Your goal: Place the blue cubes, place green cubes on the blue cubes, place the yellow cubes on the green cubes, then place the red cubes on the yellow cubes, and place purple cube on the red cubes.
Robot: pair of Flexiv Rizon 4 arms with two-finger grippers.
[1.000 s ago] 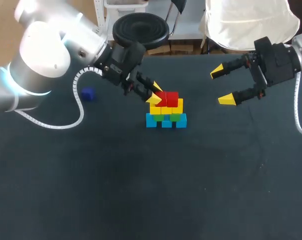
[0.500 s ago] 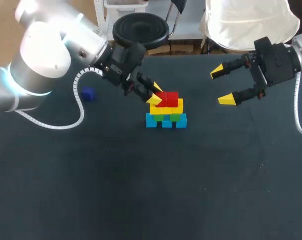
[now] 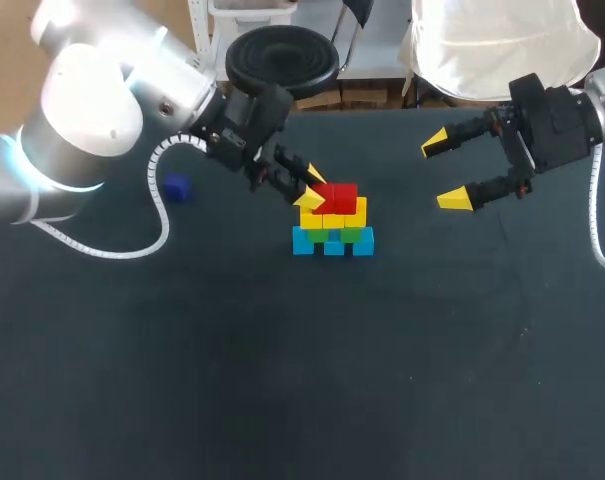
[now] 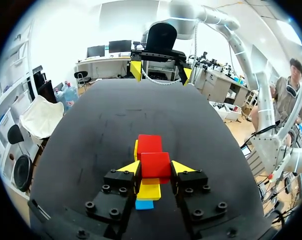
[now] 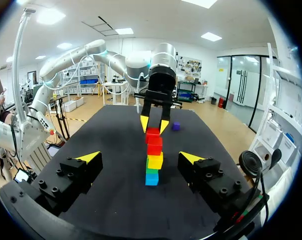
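Near centre, the left gripper point(image 3: 310, 190) clamps a red cube point(image 4: 155, 164) atop the stack point(image 3: 333, 238). Upper right, the right gripper point(image 3: 446, 172) gapes wide, clear of it.

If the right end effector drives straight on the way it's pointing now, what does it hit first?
Most likely the cube stack, which is straight ahead of the open right end effector. The left end effector, gripping a top red cube, lies just beyond. Depth is unclear.
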